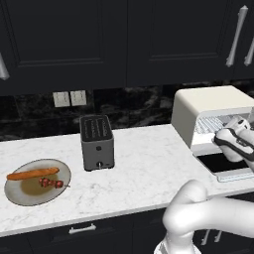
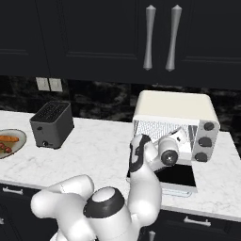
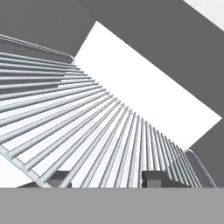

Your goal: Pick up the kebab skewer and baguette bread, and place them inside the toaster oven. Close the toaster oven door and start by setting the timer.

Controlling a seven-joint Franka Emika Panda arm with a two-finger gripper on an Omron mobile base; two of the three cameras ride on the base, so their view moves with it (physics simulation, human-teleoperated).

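Note:
The toaster oven (image 1: 208, 99) (image 2: 174, 106) stands at the right end of the counter, its door (image 1: 225, 166) (image 2: 176, 176) folded down flat. My gripper (image 3: 109, 179) reaches into the oven mouth at the front edge of the wire rack (image 3: 87, 131). Its two fingertips stand partly apart with rack wires running between them. Whether they press on the rack does not show. Far to the left, the baguette bread (image 1: 32, 173) (image 2: 8, 139) and the kebab skewer (image 1: 52, 183) lie side by side on a grey plate (image 1: 15, 196).
A dark-grey slot toaster (image 1: 96, 142) (image 2: 52, 124) stands on the white marble counter (image 1: 144, 168) between plate and oven. Three round knobs (image 2: 205, 141) sit on the oven's right front. Dark cabinets with silver handles (image 2: 150, 37) hang above.

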